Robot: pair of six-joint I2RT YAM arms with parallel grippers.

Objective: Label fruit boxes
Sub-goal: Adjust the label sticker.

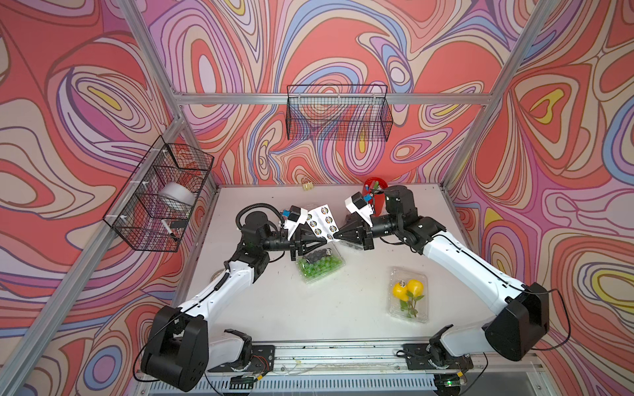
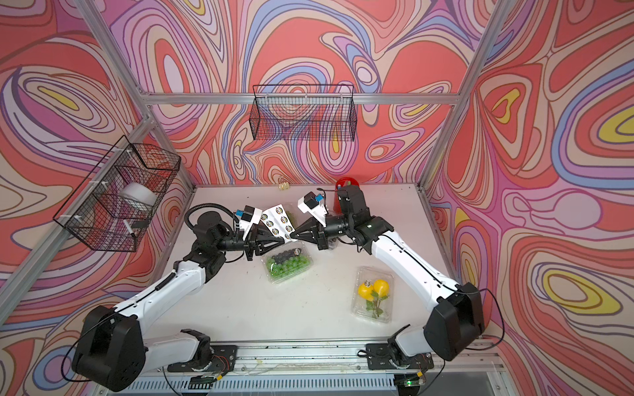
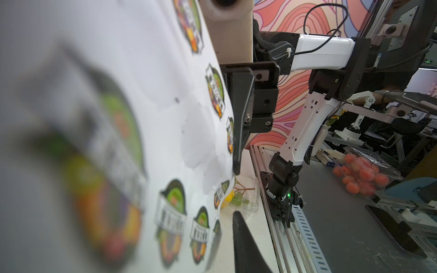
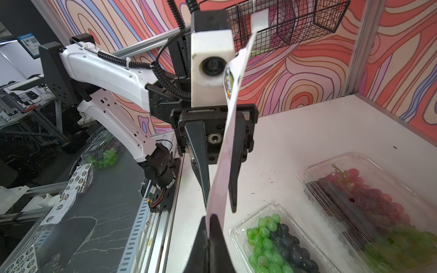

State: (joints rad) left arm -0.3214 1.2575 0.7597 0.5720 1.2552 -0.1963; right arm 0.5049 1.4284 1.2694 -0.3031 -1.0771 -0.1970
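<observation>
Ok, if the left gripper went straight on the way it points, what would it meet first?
Most likely the right gripper, whose shut tips pinch the sticker sheet nearly nose to nose with the left gripper. The sheet runs between the left's open jaws.

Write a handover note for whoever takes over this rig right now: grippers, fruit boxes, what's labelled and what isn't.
Left gripper: open, jaws either side of the sticker sheet.
Right gripper: shut on the sheet's edge, holding it up.
Boxes: green and dark grape box below the grippers; red grape box beside it, mostly hidden in both top views; yellow fruit box on the right arm's side.
Done: round stickers show on the green and dark grape box and the yellow fruit box.
Left: no sticker can be made out on the red grape box; check it.
</observation>
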